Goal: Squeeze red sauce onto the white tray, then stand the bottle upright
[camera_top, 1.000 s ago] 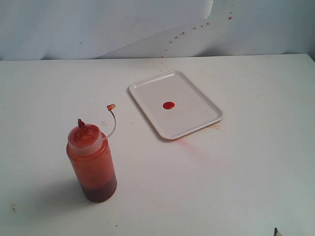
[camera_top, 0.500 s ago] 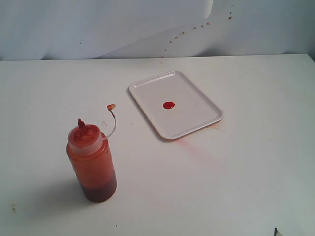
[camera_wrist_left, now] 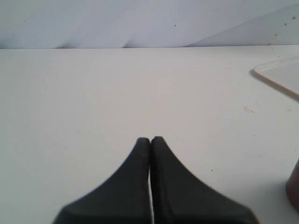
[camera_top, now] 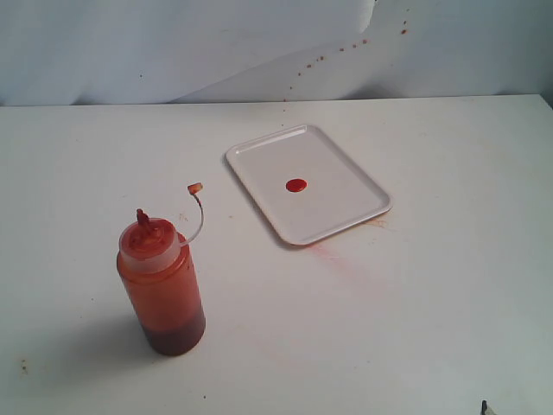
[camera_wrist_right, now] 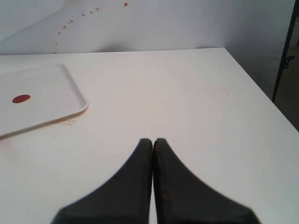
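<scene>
Exterior view, near to far: bottle (camera_top: pixel 162 290) upright on tabletop (camera_top: pixel 415 303), long axis vertical, nozzle up, cap off on its tether; beyond it, well apart, tray (camera_top: pixel 337 203) with round sauce (camera_top: pixel 296 185) dot near centre. Left wrist view: left tool (camera_wrist_left: pixel 150 140) closed on nothing, bottle's dark base near, off its line. Right wrist view: right tool (camera_wrist_right: pixel 153 141) likewise closed, empty, tray ahead to one side. Bottle on left tool's side. Judged: both steps done.

place: lab/test bench | evid: plain white table (camera_top: pixel 415 328), white sheet backdrop (camera_top: pixel 173 43) w/ red spatter (camera_top: pixel 364 41)
</scene>
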`<action>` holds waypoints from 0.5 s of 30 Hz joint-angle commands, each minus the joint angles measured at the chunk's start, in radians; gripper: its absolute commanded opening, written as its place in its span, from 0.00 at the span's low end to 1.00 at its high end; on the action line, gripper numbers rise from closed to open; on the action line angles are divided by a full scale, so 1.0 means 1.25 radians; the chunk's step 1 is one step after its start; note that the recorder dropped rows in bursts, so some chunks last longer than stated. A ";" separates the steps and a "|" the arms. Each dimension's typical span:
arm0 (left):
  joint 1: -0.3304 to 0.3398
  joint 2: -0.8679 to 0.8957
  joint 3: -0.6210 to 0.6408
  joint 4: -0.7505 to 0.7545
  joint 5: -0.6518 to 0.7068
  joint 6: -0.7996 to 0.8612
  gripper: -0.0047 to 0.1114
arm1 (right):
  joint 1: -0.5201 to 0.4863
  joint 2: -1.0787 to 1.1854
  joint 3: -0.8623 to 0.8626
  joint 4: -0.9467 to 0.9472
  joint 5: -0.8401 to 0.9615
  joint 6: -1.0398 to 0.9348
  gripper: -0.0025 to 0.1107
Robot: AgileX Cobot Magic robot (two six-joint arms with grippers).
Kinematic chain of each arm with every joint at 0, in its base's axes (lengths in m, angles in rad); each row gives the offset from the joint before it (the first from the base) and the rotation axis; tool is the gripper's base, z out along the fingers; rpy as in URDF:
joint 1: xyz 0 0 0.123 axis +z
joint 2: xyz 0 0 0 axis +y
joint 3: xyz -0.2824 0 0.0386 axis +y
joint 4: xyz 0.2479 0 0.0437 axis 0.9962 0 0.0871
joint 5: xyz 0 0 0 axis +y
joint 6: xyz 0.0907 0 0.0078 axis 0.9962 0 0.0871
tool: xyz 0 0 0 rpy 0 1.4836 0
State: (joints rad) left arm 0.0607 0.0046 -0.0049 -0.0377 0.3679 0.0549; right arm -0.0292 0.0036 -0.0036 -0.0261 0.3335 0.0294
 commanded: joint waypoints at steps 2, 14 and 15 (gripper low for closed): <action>-0.052 -0.004 0.004 -0.003 -0.008 0.004 0.04 | -0.006 -0.003 0.003 -0.004 0.000 0.002 0.02; -0.061 -0.004 0.004 -0.003 -0.008 0.004 0.04 | -0.006 -0.003 0.003 -0.004 0.000 0.002 0.02; -0.061 -0.004 0.004 -0.003 -0.008 0.004 0.04 | -0.006 -0.003 0.003 -0.004 0.000 0.002 0.02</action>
State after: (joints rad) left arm -0.0115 0.0046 -0.0049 -0.0377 0.3679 0.0549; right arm -0.0292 0.0036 -0.0036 -0.0261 0.3335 0.0294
